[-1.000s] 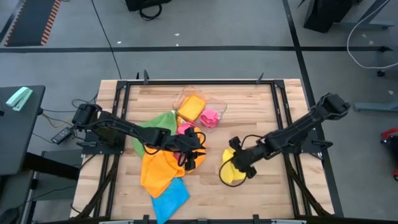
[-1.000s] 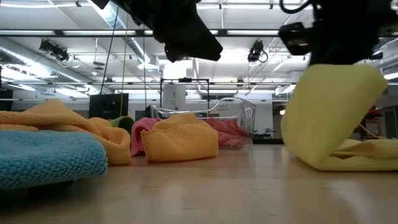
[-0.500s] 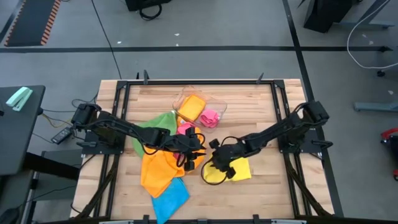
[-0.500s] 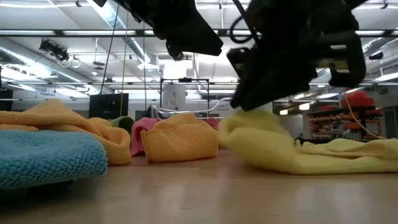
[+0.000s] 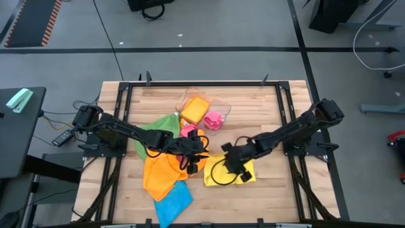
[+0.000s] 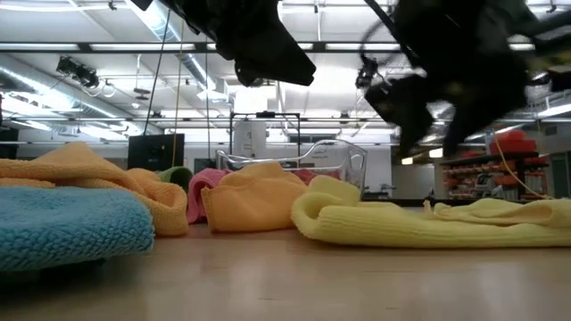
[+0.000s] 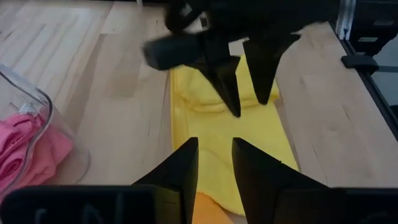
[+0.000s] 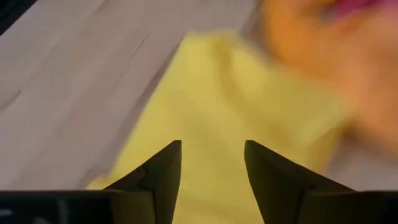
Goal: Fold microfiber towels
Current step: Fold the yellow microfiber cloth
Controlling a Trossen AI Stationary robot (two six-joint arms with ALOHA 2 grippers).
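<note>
While the right pincer (image 5: 231,166) hangs parted above the flat yellow towel (image 5: 243,174), the left pincer (image 5: 201,159) stands slightly parted, empty.

Towels (image 5: 166,174), tray (image 5: 223,109) on table (image 5: 266,114)

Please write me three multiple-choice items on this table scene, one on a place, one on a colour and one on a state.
1. Where does the yellow towel lie?
A. flat on the table, under the right gripper
B. inside the clear tray
C. on the blue towel

2. What colour is the towel nearest the table's front edge in the high view?
A. pink
B. green
C. blue

3. How do the right gripper's fingers stand?
A. clamped on the yellow towel
B. open, above it
C. shut on the tray

Answers: 1 A, the high view shows it spread on the wood; 2 C, the blue one lies lowest; 3 B, the right wrist view shows parted fingers holding nothing.
</note>
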